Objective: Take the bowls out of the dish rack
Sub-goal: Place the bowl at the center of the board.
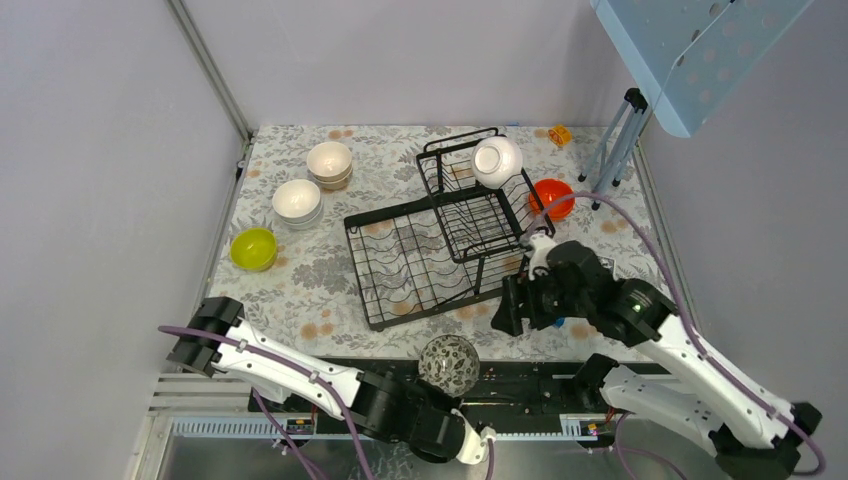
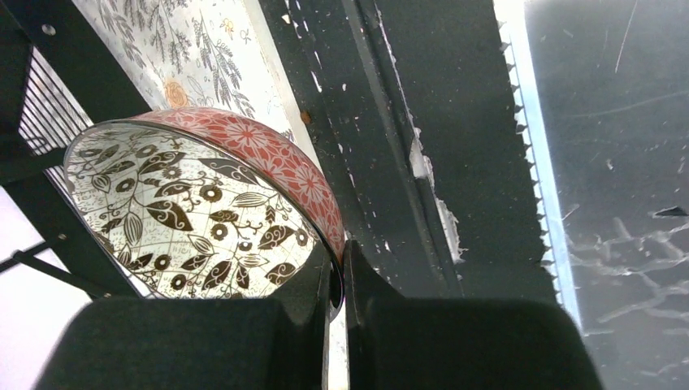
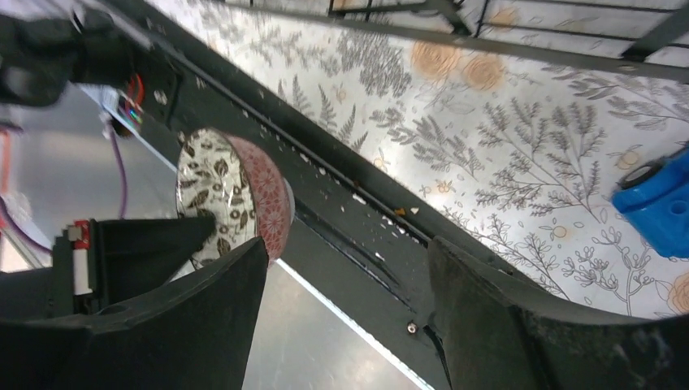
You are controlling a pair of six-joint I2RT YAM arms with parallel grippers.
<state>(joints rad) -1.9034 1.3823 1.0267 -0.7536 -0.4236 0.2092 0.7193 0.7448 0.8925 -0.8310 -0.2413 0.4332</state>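
Find the left pincer clamped shut on the rim of the dark-patterned bowl, one finger inside the leaf-printed hollow and one against the red-flowered outer wall. Note this bowl held on edge over the black rail in front of the dish rack, near the rack's front edge. Locate the right pincer at the front right corner of the dish rack, jaws spread wide, gripping nothing, aimed across the rail toward the held bowl. See a small blue block lying on the flowered cloth of the counter, just beside the right pincer. Moving outward to the dish rack itself, find one white bowl resting in the far right corner of the raised upper basket. Right of the dish rack, just beside that basket, find an orange-red bowl standing on the counter. Left of the dish rack, find three more groups on the counter: a yellow-green bowl nearest the front, a white stack behind it, and a cream stack farthest back, level with the upper basket.
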